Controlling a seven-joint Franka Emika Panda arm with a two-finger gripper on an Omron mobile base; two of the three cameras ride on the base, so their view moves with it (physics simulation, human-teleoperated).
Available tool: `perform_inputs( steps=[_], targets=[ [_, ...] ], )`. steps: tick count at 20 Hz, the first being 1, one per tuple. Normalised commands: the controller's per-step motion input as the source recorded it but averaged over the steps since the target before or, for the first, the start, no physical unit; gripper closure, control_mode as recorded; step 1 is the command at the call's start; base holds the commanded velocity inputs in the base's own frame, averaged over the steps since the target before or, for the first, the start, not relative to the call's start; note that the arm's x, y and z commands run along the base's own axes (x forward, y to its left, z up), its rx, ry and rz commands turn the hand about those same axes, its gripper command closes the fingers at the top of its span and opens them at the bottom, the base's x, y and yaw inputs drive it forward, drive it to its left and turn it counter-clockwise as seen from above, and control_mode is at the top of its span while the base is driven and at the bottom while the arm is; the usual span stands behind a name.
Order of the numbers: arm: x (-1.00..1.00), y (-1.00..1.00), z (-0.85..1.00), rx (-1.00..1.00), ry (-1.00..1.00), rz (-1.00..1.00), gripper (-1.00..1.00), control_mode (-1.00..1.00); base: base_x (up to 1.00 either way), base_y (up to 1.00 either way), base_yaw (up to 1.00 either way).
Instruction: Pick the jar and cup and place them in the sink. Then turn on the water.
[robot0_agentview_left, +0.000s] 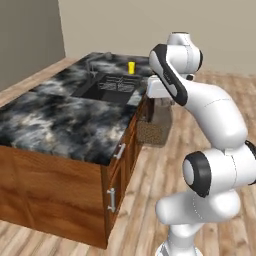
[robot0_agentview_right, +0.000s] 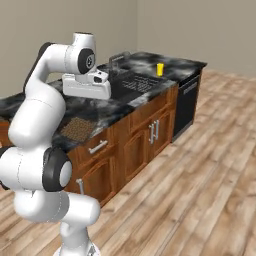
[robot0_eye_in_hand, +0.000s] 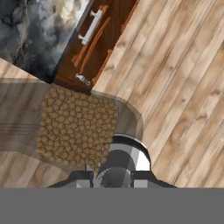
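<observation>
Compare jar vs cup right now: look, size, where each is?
1. The jar is brown and speckled with a dark glassy top; the cup is plain bright yellow.
2. The jar is much bigger than the cup.
3. The jar hangs under the gripper off the counter edge; the cup stands upright on the counter beyond the sink.
Neither is in the sink.

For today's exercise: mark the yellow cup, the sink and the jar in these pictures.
cup (robot0_agentview_left: 131, 67), left base view, middle of its side.
sink (robot0_agentview_left: 91, 90), left base view, near-left wall.
jar (robot0_eye_in_hand: 76, 127), hand view, speckled brown body.
</observation>
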Motion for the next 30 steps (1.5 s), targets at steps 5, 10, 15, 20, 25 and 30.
perform_inputs(
  steps=[5, 10, 15, 20, 25, 30],
  targets=[
    [0.00, 0.00, 0.00, 0.00, 0.00, 0.00, 1.00, 1.00, 0.23, -0.64, 0.44],
    [0.00, 0.00, 0.00, 0.00, 0.00, 0.00, 1.00, 1.00, 0.24, -0.63, 0.44],
    [0.00, 0.00, 0.00, 0.00, 0.00, 0.00, 1.00, 1.00, 0.24, -0.63, 0.44],
    [0.00, 0.00, 0.00, 0.00, 0.00, 0.00, 1.00, 1.00, 0.21, -0.66, 0.43],
    [0.00, 0.00, 0.00, 0.00, 0.00, 0.00, 1.00, 1.00, 0.19, -0.68, 0.43],
    [0.00, 0.00, 0.00, 0.00, 0.00, 0.00, 1.00, 1.00, 0.16, -0.69, 0.43]
  ],
)
